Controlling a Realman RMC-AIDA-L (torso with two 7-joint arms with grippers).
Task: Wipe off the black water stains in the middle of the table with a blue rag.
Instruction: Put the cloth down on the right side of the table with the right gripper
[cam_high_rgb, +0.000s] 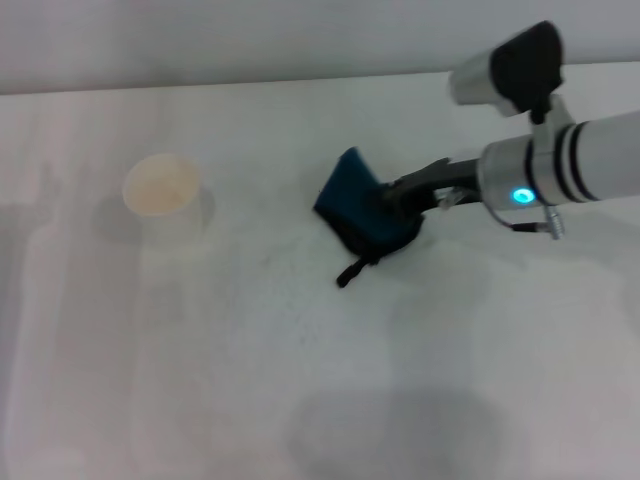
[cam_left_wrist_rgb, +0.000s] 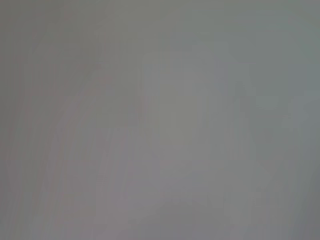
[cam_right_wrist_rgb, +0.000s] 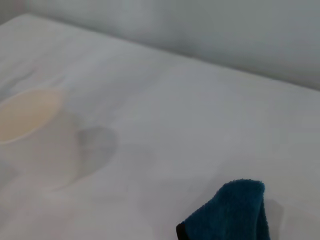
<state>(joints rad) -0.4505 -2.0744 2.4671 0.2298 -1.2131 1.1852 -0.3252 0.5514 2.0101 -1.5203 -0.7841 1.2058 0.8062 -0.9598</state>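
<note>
Just right of centre in the head view, the blue rag (cam_high_rgb: 362, 208) sits bunched against the table (cam_high_rgb: 300, 400), pinched in the right gripper (cam_high_rgb: 398, 203), whose dark fingers are closed into the cloth's right-hand side while the arm reaches in from the right edge of the frame. The rag is a soft, limp, light thing by the look of it: it folds up into a peak toward the upper left and sags below, so it should crumple under pressure and drag flat rather than slide like a stiff pad; a bunched fold near its middle, as held now, seems the sensible place to take it. It is dark teal-blue with black edging, and a short black loop tag (cam_high_rgb: 349, 273) trails from its lower edge onto the white surface. In the right wrist view one rounded teal corner shows at the lower right of the frame. The black water stains cannot be made out (possibly hidden under the cloth). A white paper cup (cam_high_rgb: 163, 197) stands well apart at the left. The left gripper is not in view
</note>
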